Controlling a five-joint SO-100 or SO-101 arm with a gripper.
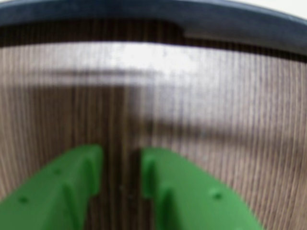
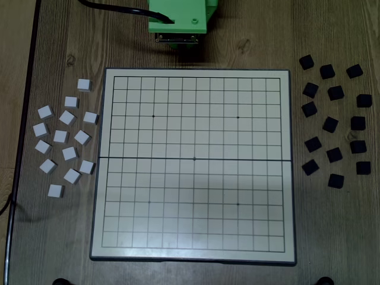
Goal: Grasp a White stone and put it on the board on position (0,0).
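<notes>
Fourteen white stones (image 2: pixel 67 118), fifteen black stones (image 2: pixel 332 123), one board (image 2: pixel 194 253) show in fixed view only. Wrist view only: gripper (image 1: pixel 122 160), jaws slightly apart, nothing between, above wood table (image 1: pixel 225 110).

Bright green plastic gripper (image 1: pixel 121 191) fingers with small round holes; green arm body (image 2: pixel 178 18), black cable (image 2: pixel 113 8), metal bracket.

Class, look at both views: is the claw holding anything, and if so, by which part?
Nothing is held. In the wrist view the claw has only bare wooden table in the narrow gap between its green fingers.
</notes>
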